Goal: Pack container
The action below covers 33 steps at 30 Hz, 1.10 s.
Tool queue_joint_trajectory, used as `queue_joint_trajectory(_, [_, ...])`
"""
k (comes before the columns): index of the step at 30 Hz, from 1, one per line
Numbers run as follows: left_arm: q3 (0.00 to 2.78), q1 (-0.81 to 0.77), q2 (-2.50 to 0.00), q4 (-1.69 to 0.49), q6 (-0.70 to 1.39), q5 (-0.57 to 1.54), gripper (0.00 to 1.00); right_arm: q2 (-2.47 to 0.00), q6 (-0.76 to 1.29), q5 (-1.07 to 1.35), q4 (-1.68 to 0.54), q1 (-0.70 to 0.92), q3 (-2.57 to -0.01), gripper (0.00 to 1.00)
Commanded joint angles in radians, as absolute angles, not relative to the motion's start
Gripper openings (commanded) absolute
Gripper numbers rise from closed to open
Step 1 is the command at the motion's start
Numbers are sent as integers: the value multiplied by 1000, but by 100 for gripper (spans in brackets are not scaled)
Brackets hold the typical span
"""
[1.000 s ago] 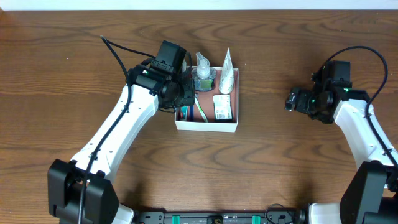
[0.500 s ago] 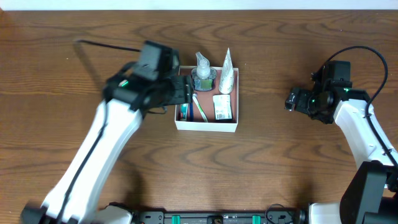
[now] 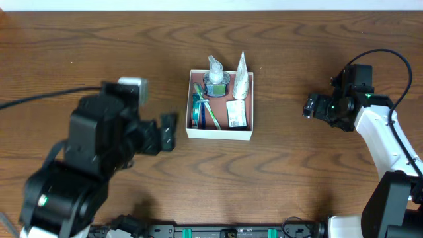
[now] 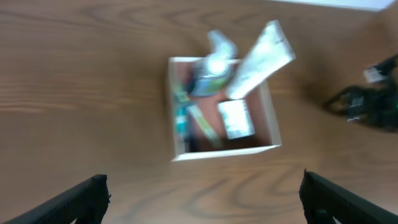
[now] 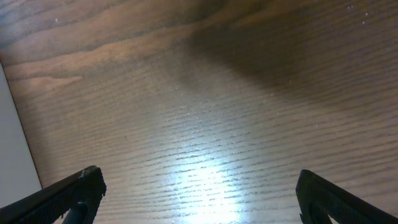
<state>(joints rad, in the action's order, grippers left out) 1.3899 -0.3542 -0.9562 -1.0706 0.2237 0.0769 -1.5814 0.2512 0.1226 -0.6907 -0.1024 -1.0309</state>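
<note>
The container point(image 3: 220, 134), a square white box with a reddish inside, sits at the table's middle. It holds a clear bottle point(image 3: 215, 79), a white tube point(image 3: 241, 76), a small white packet point(image 3: 237, 114) and a green-blue toothbrush point(image 3: 201, 112). My left gripper point(image 3: 168, 131) hangs high to the left of the box, open and empty. The left wrist view is blurred; the container point(image 4: 227, 152) lies beyond the left gripper point(image 4: 200, 193), whose jaws are wide apart. Far to the right, my right gripper point(image 3: 309, 108) is open over bare wood, empty in its own view point(image 5: 199, 186).
The brown wooden table point(image 3: 297, 178) ends in a pale strip point(image 3: 211, 4) along the far edge. The right arm point(image 4: 367, 99) shows as a dark blur in the left wrist view. A white edge point(image 5: 15, 137) stands at the left of the right wrist view.
My left arm has pulled back from the container's left side, moving left and up towards the camera, and its jaws have opened. The toothbrush stays in the box. The right arm is still.
</note>
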Motion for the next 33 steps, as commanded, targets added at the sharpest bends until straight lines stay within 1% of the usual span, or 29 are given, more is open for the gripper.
queue_joint_trajectory(1, [1400,-351,-894,-1113,100,-168,98,-1586,238,120,-691,-105,-1027,99])
queue_joint_trajectory(6, [1400,-351,-825,-1242,52,-363,98,-1586,238,120,-692,-105,-1027,99])
queue_joint_trajectory(11, [1396,-350,-785,-1375,47,-379,98,-1586,238,120,-692,-105,-1027,99])
queue_joint_trajectory(13, [1377,-328,-759,-1366,49,-375,98,-1586,238,120,-692,-105,-1027,99])
queue_joint_trajectory(15, [1334,-266,-712,-1319,49,-350,98,-1586,238,120,-691,-105,-1027,99])
queue_joint_trajectory(18, [1237,-157,-634,-1187,49,-282,98,-1586,238,120,-692,-105,-1027,99])
queue_joint_trajectory(21, [1087,-92,-531,-1011,48,-198,98,-1586,238,120,-692,-105,-1027,99])
queue_joint_trajectory(23, [969,-64,-463,-889,48,-142,98,-1586,238,120,-692,-105,-1027,99])
queue_joint_trajectory(27, [658,-17,-304,-560,48,-5,98,-1586,238,120,-691,-105,-1027,99])
queue_joint_trajectory(33, [310,10,-182,-128,49,158,98,-1586,238,120,-692,-105,-1027,99])
